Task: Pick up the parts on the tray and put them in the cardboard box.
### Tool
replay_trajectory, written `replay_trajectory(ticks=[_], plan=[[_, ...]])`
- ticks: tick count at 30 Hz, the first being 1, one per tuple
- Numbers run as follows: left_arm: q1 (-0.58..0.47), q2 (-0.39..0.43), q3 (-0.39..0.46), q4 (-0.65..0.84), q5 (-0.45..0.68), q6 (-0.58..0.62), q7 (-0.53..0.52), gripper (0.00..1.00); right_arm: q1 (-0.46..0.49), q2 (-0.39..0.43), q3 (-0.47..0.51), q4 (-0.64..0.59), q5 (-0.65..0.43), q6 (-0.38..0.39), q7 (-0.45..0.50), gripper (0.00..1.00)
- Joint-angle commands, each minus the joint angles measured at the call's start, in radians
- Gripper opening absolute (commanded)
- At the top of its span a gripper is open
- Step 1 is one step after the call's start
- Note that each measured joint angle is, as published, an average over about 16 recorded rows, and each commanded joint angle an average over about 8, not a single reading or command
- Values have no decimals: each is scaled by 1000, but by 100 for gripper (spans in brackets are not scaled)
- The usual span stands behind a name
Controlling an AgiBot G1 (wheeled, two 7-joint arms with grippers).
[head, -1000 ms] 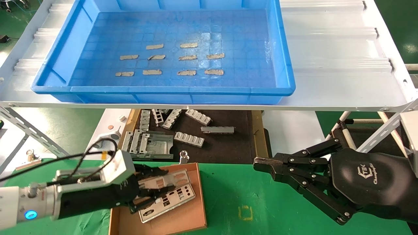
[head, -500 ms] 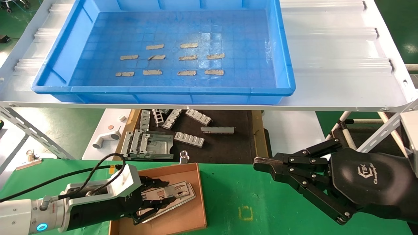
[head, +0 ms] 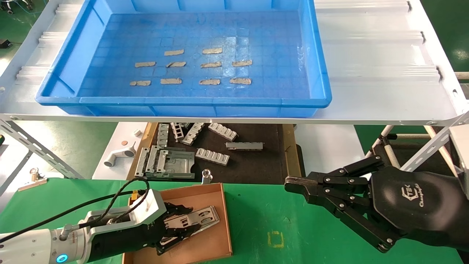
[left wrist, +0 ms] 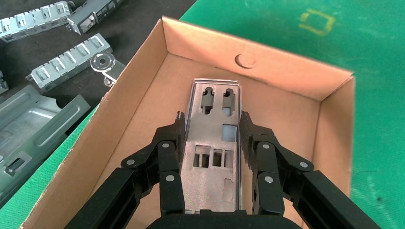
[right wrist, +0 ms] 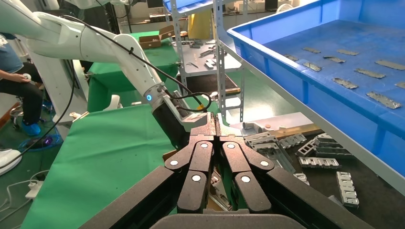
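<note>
**Plate going down into the box**

The left gripper [head: 179,225] is clamping 1 plate [left wrist: 213,148] by its 2 long edges, a finger [left wrist: 168,148] pressing each side, which is keeping the thin sheet flat and lined up with the box [head: 216,246]. The left arm is reaching in low from the robot's left, nearly level, with the gripper inside the box walls and the plate lying along the floor of the box. Whether the plate is already resting on the cardboard I cannot tell. The grip looks ready to let go.

The tray [head: 58,98] is sitting on the shelf beyond, holding only tape strips [head: 209,81]; no plates are showing in it.

The right gripper [head: 293,185] is hanging idle over the green table to the right, fingertips pressed together and holding nothing.
</note>
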Motion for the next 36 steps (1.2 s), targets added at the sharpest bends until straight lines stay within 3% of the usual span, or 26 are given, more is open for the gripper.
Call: replay_trajectory(ticks=[1, 13, 17, 23, 31, 34, 36], plan=[[1, 5, 3, 1, 6, -8, -7, 0, 0, 0, 0, 0, 0, 0, 0, 0], [3, 7, 13, -3, 18, -10, -27, 0, 0, 0, 0, 0, 0, 0, 0, 0], [3, 11, 14, -4, 20, -14, -32, 7, 0, 0, 0, 0, 0, 0, 0, 0], [4, 14, 14, -7, 21, -19, -36, 32, 0, 0, 0, 0, 0, 0, 0, 0], [5, 13, 14, -9, 22, -22, -38, 90, 0, 0, 0, 0, 0, 0, 0, 0], [5, 12, 15, -8, 23, -21, -41, 100, 0, 0, 0, 0, 0, 0, 0, 0], [5, 13, 16, -7, 22, -20, -43, 100, 0, 0, 0, 0, 0, 0, 0, 0]])
